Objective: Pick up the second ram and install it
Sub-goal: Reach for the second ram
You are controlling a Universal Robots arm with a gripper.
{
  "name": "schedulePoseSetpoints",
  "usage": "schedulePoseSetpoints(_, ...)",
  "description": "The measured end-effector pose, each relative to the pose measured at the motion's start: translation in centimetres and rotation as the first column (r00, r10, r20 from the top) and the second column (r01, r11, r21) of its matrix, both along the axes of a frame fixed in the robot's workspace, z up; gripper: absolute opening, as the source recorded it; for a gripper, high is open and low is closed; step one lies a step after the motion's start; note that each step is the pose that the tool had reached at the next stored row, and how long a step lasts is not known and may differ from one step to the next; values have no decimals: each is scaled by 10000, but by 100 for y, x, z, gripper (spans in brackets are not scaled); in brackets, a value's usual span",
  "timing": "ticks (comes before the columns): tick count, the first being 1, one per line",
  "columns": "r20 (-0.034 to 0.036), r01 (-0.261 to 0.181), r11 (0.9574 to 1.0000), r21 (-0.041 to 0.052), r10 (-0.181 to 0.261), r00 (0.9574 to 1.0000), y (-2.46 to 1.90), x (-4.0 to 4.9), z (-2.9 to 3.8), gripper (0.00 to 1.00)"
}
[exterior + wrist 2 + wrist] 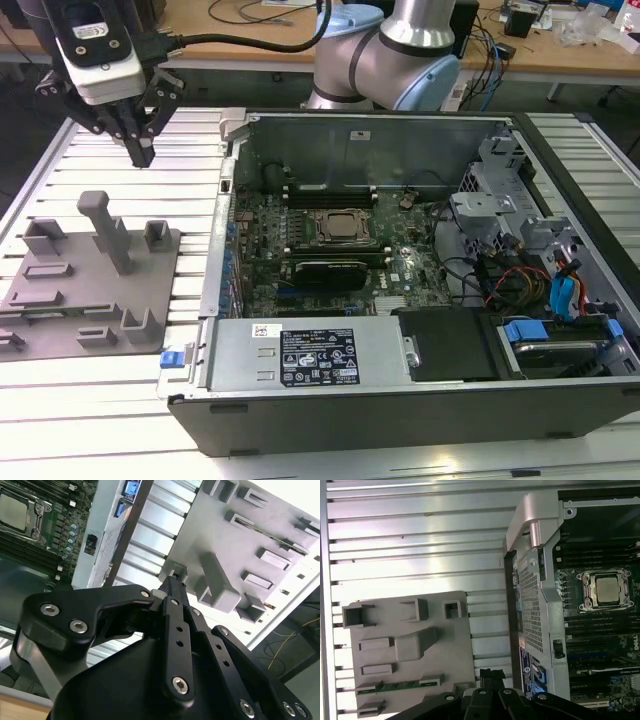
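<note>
The second ram (pixel 402 684) is a narrow green stick lying in a slot of the grey fixture plate (pixel 447 645), seen in the first wrist view. My gripper (pixel 143 150) hangs above the slatted table, past the plate's far edge, between the plate (pixel 150 290) and the open computer case (pixel 215 260). Its black fingers (pixel 172 587) are shut together and hold nothing. In the first wrist view the gripper (pixel 492 676) sits beside the plate's corner, a short way from the stick's end.
The motherboard with its processor socket (pixel 340 228) lies open inside the case, with memory slots (pixel 325 192) on both sides of it. A tall post (pixel 108 230) rises from the fixture plate. Drive bays and cables (pixel 540 270) fill the case at the exterior view's right.
</note>
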State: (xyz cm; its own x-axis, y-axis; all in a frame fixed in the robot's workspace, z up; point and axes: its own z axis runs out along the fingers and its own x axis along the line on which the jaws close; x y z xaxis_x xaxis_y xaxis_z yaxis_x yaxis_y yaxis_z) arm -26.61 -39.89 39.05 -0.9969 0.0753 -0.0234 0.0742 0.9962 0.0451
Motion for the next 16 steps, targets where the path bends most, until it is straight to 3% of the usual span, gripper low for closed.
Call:
schedulePoseSetpoints(8, 0, 0, 10000, 0, 0, 10000, 0, -218, -4, 11)
schedulePoseSetpoints(16, -1, 0, 10000, 0, 0, 10000, 0, -509, -14, 11)
